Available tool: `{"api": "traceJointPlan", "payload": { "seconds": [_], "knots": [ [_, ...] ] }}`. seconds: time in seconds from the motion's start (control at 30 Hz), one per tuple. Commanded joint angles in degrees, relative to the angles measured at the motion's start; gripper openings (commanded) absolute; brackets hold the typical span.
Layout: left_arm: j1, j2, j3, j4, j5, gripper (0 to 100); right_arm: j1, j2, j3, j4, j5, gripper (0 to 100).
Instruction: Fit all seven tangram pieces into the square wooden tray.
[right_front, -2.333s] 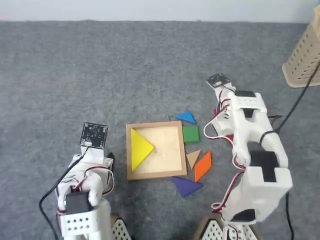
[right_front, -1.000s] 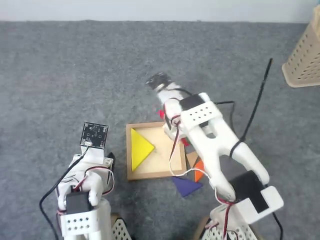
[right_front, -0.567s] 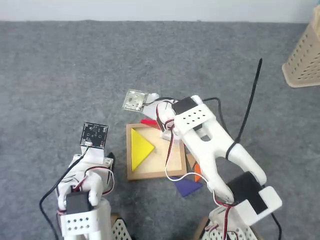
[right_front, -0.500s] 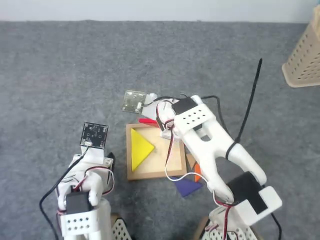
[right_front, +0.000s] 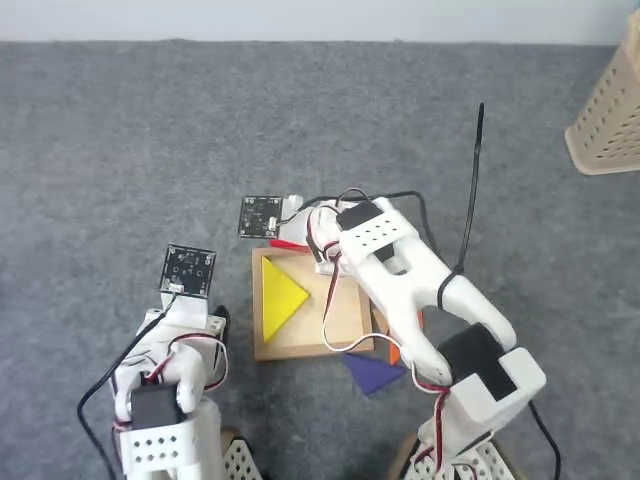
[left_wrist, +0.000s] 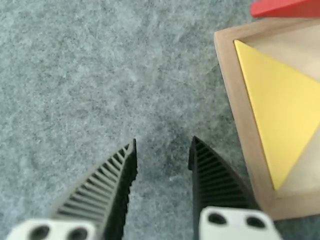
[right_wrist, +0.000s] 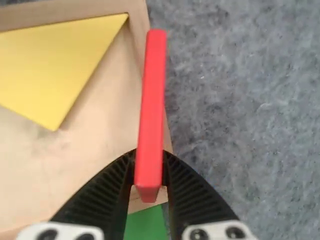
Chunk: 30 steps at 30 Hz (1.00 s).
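Only the yellow triangle (right_front: 281, 297) sits in the tray (right_front: 305, 351); six remain. My right gripper (right_wrist: 149, 156) clamps the red piece (right_wrist: 154, 85) over its rim, my left gripper (left_wrist: 164, 142) gapes empty.

Nothing here can be read — the left wrist board (right_front: 188, 270) and the right wrist board (right_front: 259, 216) carry only marks too fine to make out. The wooden tray (right_front: 300, 351), yellow triangle (right_front: 280, 296) and red piece (right_wrist: 150, 100) bear no print.
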<state>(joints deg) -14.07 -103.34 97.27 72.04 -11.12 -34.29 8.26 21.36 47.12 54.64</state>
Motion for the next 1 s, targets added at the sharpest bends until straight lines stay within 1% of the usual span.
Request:
{"api": "traceJointPlan", "payload": {
  "seconds": [0.0,0.17,0.3,0.37,0.5,0.67,0.8,0.97],
  "knots": [
    [0.1,-0.4,-0.7,0.3,-0.3,17,-0.6,-1.1,-0.4,0.7,-0.6,0.6],
    [0.1,-0.4,-0.7,0.3,-0.3,17,-2.2,-1.2,-0.6,3.2,-1.6,1.8],
    [0.1,-0.4,-0.7,0.3,-0.3,17,-2.6,-1.2,-0.6,4.2,-1.7,13.2],
    [0.1,-0.4,-0.7,0.3,-0.3,17,-2.5,-1.2,-0.6,4.2,-1.7,15.6],
    [0.1,-0.4,-0.7,0.3,-0.3,17,-2.5,-1.2,-0.5,4.3,-1.5,13.6],
    [0.1,-0.4,-0.7,0.3,-0.3,17,-2.6,-1.3,-0.4,4.5,-1.7,13.4],
    [0.1,-0.4,-0.7,0.3,-0.3,17,-2.7,-1.9,-0.6,8.0,-1.7,13.4],
    [0.1,-0.4,-0.7,0.3,-0.3,17,-2.6,-6.8,-0.3,11.6,-1.8,13.4]
  ]
}}
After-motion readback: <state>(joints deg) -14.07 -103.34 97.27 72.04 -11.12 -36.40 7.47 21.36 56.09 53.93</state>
